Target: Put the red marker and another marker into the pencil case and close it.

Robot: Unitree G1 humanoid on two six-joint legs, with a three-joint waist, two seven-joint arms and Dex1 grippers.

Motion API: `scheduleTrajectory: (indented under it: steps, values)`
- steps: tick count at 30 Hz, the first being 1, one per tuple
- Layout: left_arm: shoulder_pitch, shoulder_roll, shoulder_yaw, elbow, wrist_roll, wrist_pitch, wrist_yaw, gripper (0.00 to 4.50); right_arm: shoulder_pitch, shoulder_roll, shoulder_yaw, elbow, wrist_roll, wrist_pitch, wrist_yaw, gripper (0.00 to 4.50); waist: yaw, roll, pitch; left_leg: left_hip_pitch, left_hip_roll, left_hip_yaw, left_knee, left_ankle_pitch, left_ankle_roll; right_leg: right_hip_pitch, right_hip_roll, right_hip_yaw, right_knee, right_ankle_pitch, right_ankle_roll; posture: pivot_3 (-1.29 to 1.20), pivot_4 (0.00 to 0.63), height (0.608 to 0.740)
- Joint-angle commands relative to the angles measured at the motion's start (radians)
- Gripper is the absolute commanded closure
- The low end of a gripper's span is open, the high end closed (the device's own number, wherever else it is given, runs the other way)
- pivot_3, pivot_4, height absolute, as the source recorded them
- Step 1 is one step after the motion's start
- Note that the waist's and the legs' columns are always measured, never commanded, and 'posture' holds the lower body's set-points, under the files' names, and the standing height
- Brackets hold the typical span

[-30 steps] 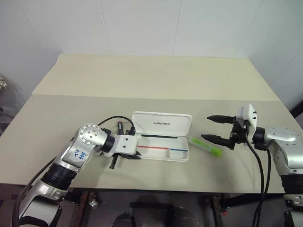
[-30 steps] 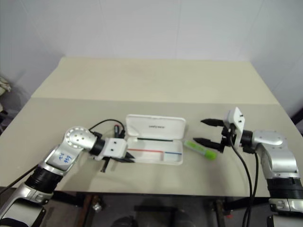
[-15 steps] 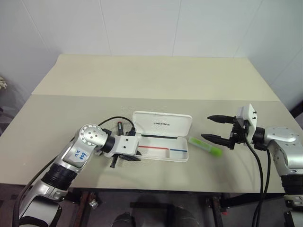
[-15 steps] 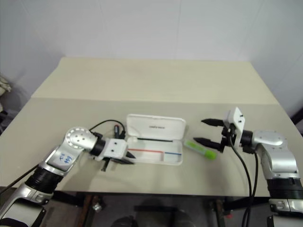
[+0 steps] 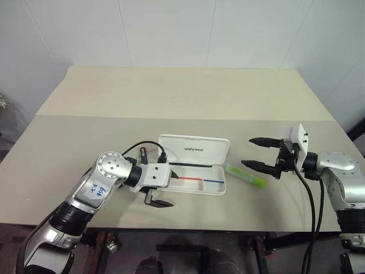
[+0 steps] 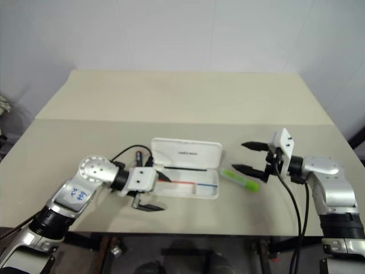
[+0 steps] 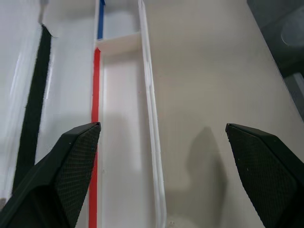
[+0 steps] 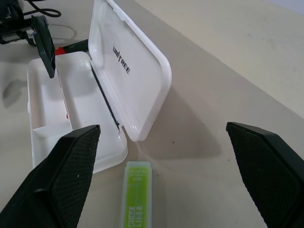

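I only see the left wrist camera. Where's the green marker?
Observer: The green marker lies on the table, just past the case's right end.
Operator: Is anything holding it?
Observer: No. The right gripper hangs open beside it, not touching it.
Operator: Is the lid up?
Observer: Yes, the lid stands open along the case's far side.
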Motion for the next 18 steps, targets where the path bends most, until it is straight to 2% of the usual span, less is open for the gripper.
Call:
scheduleTrajectory:
  steps: [1, 6, 10, 12, 18]
  values:
    - [0.026, -0.009, 0.075, -0.139, -0.047, 0.101, 0.081, 0.02, -0.035, 0.001, -0.004, 0.006, 0.001, -0.019, 0.014, 0.00, -0.001, 0.000, 0.000, 0.000, 0.000, 0.000, 0.000, 0.000, 0.000, 0.000, 0.000, 0.000, 0.000, 0.000, 0.000, 0.00, 0.150, 0.740]
    - [0.131, -0.081, 0.210, -0.356, -0.181, 0.353, 0.236, 0.02, -0.080, 0.002, 0.007, 0.066, -0.017, -0.038, 0.046, 0.00, -0.001, 0.000, 0.000, 0.000, 0.000, 0.000, 0.000, 0.000, 0.000, 0.000, 0.000, 0.001, 0.001, 0.000, 0.000, 0.00, 0.150, 0.740]
    - [0.240, -0.151, 0.322, -0.495, -0.235, 0.499, 0.391, 0.02, -0.112, 0.003, 0.009, 0.105, -0.002, -0.037, 0.099, 0.00, -0.001, 0.000, 0.000, 0.001, 0.000, 0.000, 0.000, 0.000, 0.000, 0.000, 0.001, 0.003, 0.000, 0.000, 0.000, 0.00, 0.150, 0.740]
    - [0.286, -0.172, 0.364, -0.524, -0.250, 0.537, 0.447, 0.02, -0.125, 0.007, 0.007, 0.115, 0.006, -0.035, 0.119, 0.00, -0.001, 0.000, 0.000, 0.002, 0.000, 0.000, 0.000, 0.000, 0.000, 0.001, 0.001, 0.004, -0.001, 0.000, 0.000, 0.00, 0.150, 0.740]
    - [0.298, -0.351, 0.478, -0.605, -0.313, 0.631, 0.672, 0.02, -0.136, 0.017, -0.028, 0.109, 0.063, -0.017, 0.161, 0.00, 0.002, -0.001, 0.000, 0.004, -0.001, -0.001, 0.000, 0.001, 0.000, 0.002, 0.001, 0.005, -0.001, 0.001, 0.000, 0.00, 0.150, 0.740]
